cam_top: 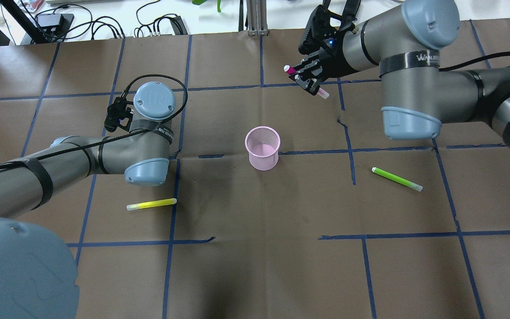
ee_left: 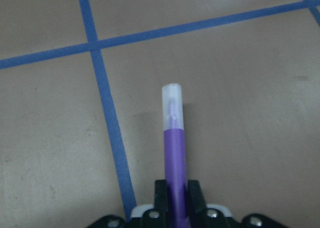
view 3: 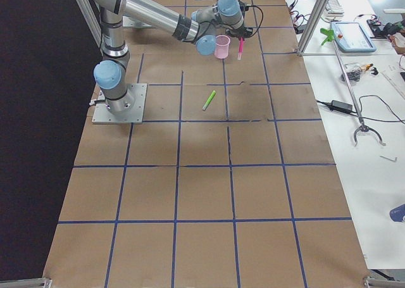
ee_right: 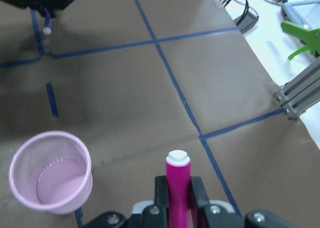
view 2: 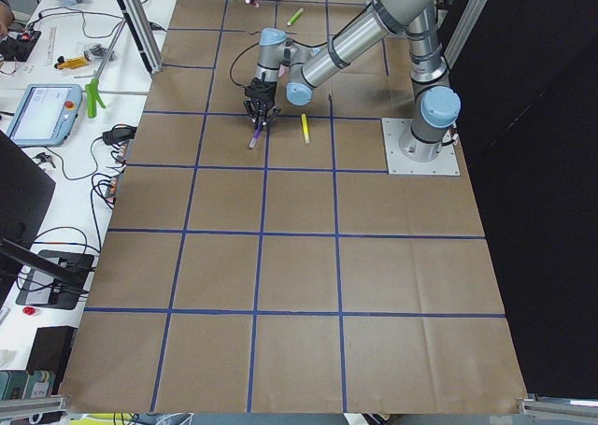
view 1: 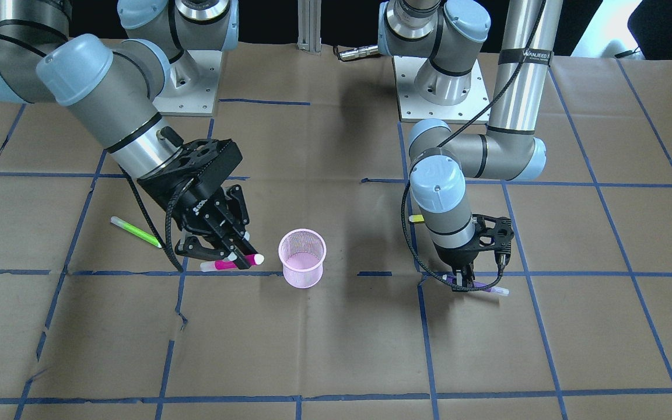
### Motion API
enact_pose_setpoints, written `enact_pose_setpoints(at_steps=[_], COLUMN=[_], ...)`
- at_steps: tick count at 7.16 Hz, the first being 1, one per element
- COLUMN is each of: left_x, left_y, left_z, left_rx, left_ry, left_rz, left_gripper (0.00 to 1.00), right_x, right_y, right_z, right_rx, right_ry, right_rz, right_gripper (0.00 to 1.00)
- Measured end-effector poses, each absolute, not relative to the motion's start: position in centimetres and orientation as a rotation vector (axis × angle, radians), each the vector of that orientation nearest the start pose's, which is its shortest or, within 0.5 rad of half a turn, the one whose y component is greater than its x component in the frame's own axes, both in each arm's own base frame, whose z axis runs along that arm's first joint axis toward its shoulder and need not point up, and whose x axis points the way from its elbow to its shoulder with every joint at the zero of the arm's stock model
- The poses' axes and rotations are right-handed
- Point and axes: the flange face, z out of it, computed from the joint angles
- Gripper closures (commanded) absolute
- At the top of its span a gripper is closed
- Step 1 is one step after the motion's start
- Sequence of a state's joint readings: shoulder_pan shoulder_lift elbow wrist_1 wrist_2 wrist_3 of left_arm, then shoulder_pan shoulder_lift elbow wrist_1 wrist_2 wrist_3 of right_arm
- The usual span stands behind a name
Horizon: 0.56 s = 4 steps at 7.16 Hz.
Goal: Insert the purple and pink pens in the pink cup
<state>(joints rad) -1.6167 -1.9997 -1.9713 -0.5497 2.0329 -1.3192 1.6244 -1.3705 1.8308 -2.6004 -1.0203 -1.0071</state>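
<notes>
The pink mesh cup stands upright and empty at the table's middle; it also shows in the overhead view and the right wrist view. My right gripper is shut on the pink pen and holds it level above the table, beside the cup and apart from it; the pen also shows in the right wrist view. My left gripper is shut on the purple pen, low at the table surface. In the left wrist view the purple pen points away, its clear cap foremost.
A green pen lies on the table on my right side. A yellow pen lies near my left arm's elbow. Blue tape lines grid the brown paper table. Cables and devices sit beyond the far edge.
</notes>
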Motion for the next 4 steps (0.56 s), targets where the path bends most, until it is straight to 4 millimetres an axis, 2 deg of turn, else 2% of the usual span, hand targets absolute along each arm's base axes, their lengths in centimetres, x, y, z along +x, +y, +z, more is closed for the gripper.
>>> enact_pose_setpoints(at_steps=[2, 3, 4], left_x=[-8.0, -6.1, -4.6], left_y=[-54.5, -53.7, -52.4], left_z=[23.8, 26.9, 30.1], left_rx=[-1.726, -1.732, -1.755], left_ry=[2.233, 2.246, 2.276], left_rz=[-0.578, -0.535, -0.484], left_gripper=[0.99, 0.99, 0.99], right_x=[25.3, 26.9, 28.2], right_y=[-54.2, -53.6, -53.0], right_z=[40.0, 40.0, 39.3], right_rx=[-1.45, -1.423, -1.404], right_ry=[2.181, 2.153, 2.123], right_rz=[-1.202, -1.247, -1.29], right_gripper=[0.94, 0.94, 0.94])
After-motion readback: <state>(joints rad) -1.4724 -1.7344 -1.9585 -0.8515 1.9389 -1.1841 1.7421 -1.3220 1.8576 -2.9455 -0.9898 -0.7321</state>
